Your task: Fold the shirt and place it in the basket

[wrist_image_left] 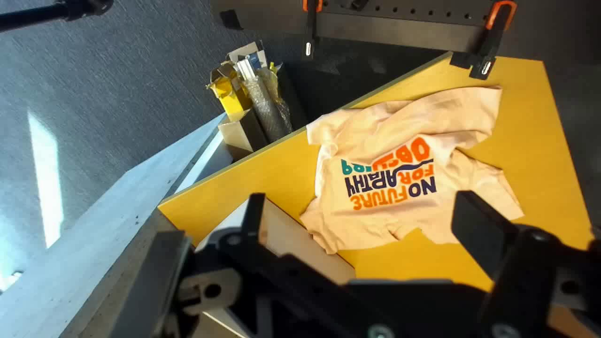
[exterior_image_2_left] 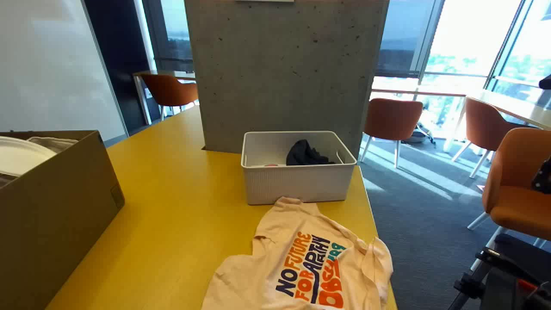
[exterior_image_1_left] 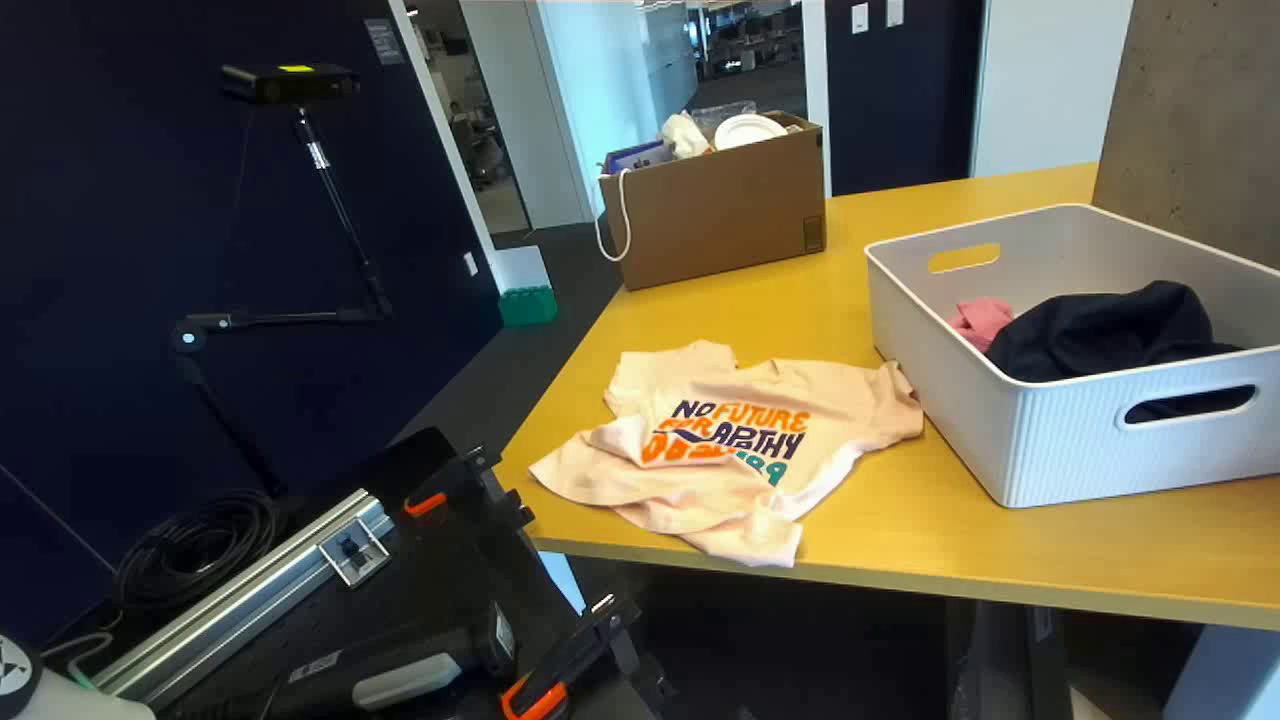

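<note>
Lying rumpled, printed peach T-shirt [exterior_image_1_left: 735, 445] looks light, limp; probably best pinched at loose fold [exterior_image_1_left: 645, 490]. Gripper [wrist_image_left: 361, 218] spread wide, empty.

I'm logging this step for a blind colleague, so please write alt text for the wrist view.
A pale peach T-shirt lies rumpled and unfolded, printed side up, on a yellow table. The open end effector spans the foreground, holding nothing. The white basket, partly hidden by it, sits near the shirt's lower left in the picture.
</note>
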Tool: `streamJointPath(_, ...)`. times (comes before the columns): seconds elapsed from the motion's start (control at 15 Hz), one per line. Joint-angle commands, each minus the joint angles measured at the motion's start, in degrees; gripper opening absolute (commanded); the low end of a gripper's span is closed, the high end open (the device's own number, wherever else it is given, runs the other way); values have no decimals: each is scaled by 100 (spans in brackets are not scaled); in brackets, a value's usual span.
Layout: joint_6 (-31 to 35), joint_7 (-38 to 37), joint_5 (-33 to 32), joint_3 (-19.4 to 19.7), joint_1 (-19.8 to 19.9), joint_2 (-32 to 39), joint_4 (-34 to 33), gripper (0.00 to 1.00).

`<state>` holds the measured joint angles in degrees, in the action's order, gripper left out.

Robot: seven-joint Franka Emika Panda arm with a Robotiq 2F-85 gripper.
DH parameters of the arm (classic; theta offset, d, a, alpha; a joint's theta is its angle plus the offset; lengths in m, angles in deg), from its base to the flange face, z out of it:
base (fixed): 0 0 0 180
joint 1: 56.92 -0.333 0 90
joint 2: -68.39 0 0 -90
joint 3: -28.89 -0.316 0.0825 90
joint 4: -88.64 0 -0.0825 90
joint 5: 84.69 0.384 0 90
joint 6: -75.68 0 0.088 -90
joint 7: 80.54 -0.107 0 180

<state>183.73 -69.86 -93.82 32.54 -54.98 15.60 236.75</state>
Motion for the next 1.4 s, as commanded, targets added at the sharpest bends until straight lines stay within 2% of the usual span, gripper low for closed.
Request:
streamJointPath(0.0,-14,-34,-33,33,-51,0,-12,100)
streamJointPath(0.53,-14,-34,-33,33,-51,-2,-14,100)
streamJointPath(0.67,420,37,3,171,-94,396,50,100)
streamJointPath(0.87,1767,138,-73,342,-73,1492,22,100)
streamJointPath(1.0,2367,448,-67,443,-119,2145,-108,100)
streamJointPath(1.13,2598,859,48,469,-263,2914,-419,100)
streamJointPath(1.33,2538,1666,353,457,-568,4061,-1100,100)
